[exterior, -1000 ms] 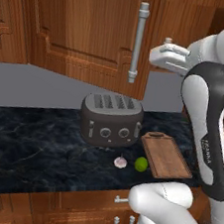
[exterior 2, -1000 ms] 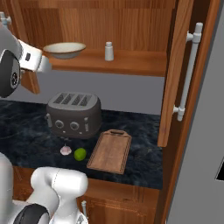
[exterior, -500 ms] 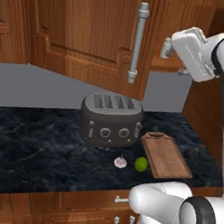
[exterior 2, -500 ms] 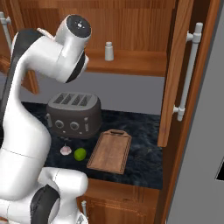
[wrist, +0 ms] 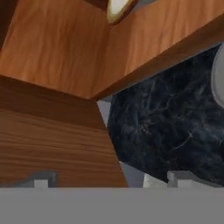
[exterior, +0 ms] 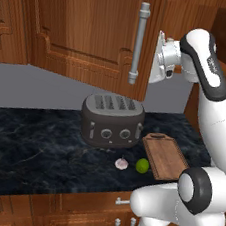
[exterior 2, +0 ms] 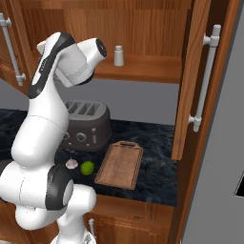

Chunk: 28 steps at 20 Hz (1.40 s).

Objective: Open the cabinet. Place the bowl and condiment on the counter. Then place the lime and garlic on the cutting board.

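Gleaming veined black counter (exterior: 40, 141) under panelled reddish cabinet (exterior: 90, 31)

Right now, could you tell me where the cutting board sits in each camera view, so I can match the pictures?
Left base view: cutting board lies lower right on the counter, right of the toaster.
Right base view: lower centre, right of the lime.
Hand view: not in it.
Shared landmark: the toaster, just left of the board in both base views.
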{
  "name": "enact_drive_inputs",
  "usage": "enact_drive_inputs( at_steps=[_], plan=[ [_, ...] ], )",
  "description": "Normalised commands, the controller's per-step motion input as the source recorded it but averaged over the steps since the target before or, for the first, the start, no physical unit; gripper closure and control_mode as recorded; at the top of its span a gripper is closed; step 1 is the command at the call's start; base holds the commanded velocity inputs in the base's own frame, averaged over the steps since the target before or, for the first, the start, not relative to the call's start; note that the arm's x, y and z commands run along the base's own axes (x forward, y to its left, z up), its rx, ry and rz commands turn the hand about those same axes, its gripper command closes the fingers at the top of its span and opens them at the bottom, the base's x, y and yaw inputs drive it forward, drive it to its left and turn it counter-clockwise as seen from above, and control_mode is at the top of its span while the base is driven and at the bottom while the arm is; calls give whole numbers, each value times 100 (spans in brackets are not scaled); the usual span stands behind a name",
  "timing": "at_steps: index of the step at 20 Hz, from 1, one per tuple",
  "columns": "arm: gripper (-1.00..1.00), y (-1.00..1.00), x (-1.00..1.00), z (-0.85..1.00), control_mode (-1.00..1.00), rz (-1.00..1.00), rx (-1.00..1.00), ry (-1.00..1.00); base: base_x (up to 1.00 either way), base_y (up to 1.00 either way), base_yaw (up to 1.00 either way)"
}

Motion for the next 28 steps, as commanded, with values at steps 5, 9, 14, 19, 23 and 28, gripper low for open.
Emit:
enact_drive_inputs(
  at_steps=[5,9,14,19,23,28],
  plan=[
    [-100,100,-79,0,-100,47,3,3,0,0,0],
    [-100,100,-100,-9,-100,37,0,-7,0,0,0],
    [-100,100,-100,-34,-100,22,-3,-15,0,0,0],
    [-100,100,-75,-31,-100,2,-9,-17,0,0,0],
    [-100,74,-10,-3,-100,-8,-5,-12,0,0,0],
    [-100,-66,36,-16,-100,-20,0,-3,0,0,0]
  ],
)
